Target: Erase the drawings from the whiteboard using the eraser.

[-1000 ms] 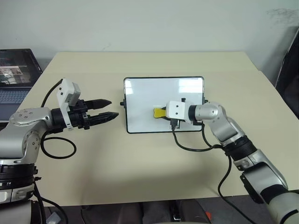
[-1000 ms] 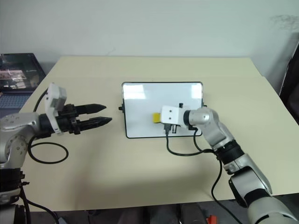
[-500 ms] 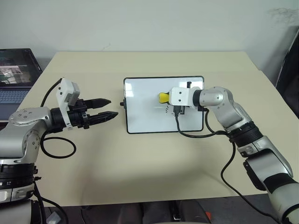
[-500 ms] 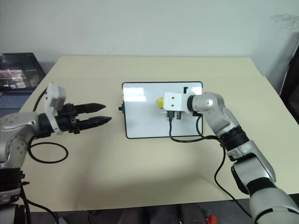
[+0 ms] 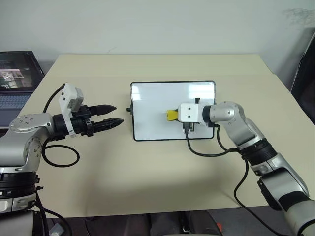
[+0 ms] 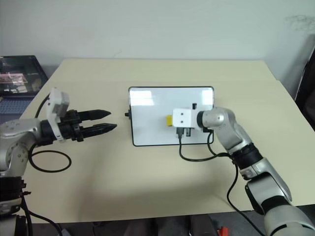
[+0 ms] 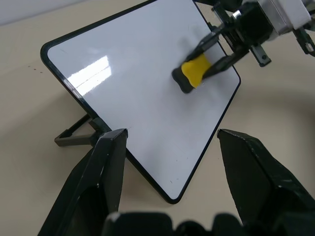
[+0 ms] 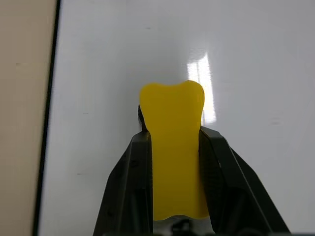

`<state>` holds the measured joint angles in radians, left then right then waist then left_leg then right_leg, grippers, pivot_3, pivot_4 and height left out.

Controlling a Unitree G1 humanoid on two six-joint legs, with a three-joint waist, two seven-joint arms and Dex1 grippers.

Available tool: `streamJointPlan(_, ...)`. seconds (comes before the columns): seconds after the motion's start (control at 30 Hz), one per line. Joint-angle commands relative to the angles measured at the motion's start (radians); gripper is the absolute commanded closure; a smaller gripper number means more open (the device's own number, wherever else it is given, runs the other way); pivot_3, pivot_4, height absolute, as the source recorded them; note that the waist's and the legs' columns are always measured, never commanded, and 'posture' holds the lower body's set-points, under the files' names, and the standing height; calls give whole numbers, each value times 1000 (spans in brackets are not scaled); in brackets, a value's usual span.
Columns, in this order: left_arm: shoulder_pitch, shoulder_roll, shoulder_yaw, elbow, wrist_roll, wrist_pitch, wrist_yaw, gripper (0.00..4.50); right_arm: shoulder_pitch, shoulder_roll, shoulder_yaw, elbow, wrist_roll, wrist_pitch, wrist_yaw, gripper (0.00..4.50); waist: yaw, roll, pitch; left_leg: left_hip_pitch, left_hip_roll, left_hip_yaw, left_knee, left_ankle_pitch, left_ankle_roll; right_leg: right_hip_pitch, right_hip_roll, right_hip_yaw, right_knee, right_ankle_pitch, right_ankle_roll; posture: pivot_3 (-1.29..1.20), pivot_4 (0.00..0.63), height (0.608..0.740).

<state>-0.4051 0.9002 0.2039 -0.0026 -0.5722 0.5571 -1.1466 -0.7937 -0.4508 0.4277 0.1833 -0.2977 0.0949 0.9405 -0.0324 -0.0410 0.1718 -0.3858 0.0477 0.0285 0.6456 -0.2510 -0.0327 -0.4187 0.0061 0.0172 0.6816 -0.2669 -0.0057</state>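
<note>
The whiteboard [image 5: 150, 108] stands propped at the table's middle, glossy white in a thin black frame. The drawings are out of view; the board's visible surface [image 7: 133, 98] looks plain white. My right gripper [image 5: 173, 115] is shut on the yellow eraser [image 5: 171, 115], pressing it against the board's middle-right area. The right wrist view has the eraser [image 8: 172, 147] clamped between both black fingers over the board [image 8: 270, 73]. My left gripper [image 5: 118, 114] hangs open to the left of the board, level with it and apart from it, holding nothing. The eraser [image 7: 193, 73] is also in the left wrist view.
A laptop [image 5: 15, 73] sits at the back left, beside the table. A dark object [image 5: 302, 69] stands off the table's right edge. The right arm's black cable [image 5: 206, 150] loops over the tabletop just in front of the board.
My right gripper swept the eraser up toward the board's far edge, then back down to the middle-right. The left gripper stayed put.
</note>
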Motion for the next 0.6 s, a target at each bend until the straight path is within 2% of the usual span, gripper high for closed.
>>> streamJointPlan(0.03, -22, 17, 22, -6, 4, -22, -5, 1357, 16, 0, 9, -62, 4, 41, 30, 3539, 0, 0, 0, 0, 0, 0, 0, 0, 0, 0, 0, 0, 0, 0, 0, 0, 150, 740)
streamJointPlan(0.27, -30, 12, 17, 2, 9, -26, -6, 1357, 52, -4, 28, -108, -4, 74, 52, 3539, 0, 0, 0, 0, 0, 0, 0, 0, 0, 0, 0, 0, 0, -1, 2, 0, 150, 740)
streamJointPlan(0.6, -35, 14, 15, 16, 15, -38, -7, 1357, -86, 43, 15, -9, -46, 13, -49, 3539, 0, 0, 0, 0, 0, 0, 0, 0, 0, -1, 0, 0, 0, -1, 2, 0, 150, 740)
